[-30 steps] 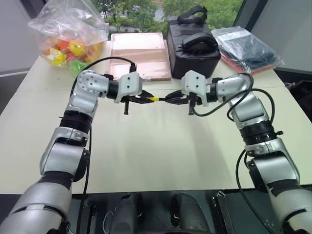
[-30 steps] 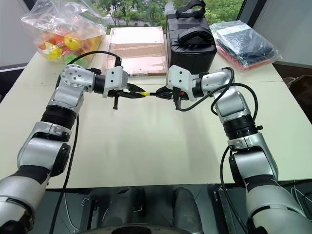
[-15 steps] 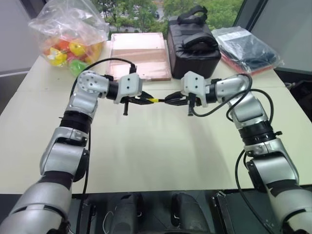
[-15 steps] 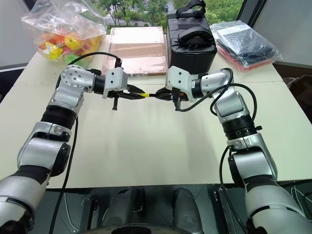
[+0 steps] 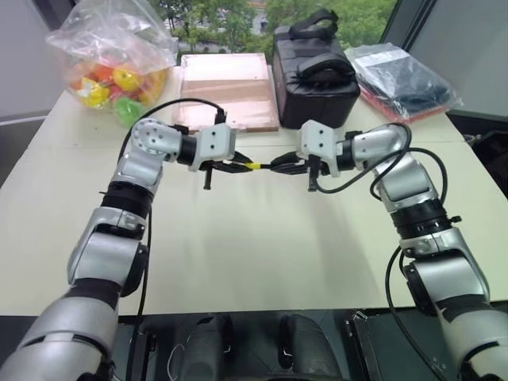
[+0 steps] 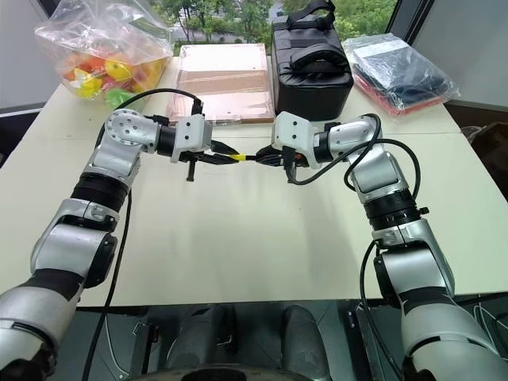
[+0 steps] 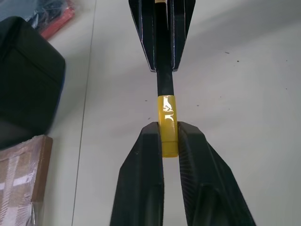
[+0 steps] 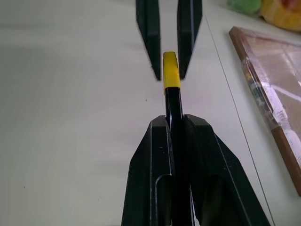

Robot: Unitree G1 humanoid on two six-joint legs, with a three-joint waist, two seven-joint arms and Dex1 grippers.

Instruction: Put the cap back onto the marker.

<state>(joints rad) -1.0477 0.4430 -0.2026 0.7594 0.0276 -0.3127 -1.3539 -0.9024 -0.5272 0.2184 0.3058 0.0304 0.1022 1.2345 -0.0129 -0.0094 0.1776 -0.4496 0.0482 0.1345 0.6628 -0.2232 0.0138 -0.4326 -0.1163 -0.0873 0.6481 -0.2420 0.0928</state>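
Observation:
The yellow cap point(image 7: 168, 125) sits on the end of the thin black marker point(image 7: 164, 87), and the two form one straight line held level above the table. My right gripper point(image 8: 174, 117) is shut on the marker's black barrel. My left gripper point(image 5: 242, 165) faces it from the other side. Its fingers point(image 8: 148, 40) stand slightly apart around the cap, with a thin gap on one side in the right wrist view. In the left eye view the cap point(image 5: 252, 166) shows midway between the two hands.
At the back of the pale table point(image 5: 254, 254) are a clear bag of coloured toys point(image 5: 111, 63), a wrapped wooden board point(image 5: 228, 87), a black case point(image 5: 313, 71) and a plastic bag of dark items point(image 5: 401, 75).
The left gripper's fingers have eased apart around the cap. The cap stays on the marker's end, and both hands stay in place.

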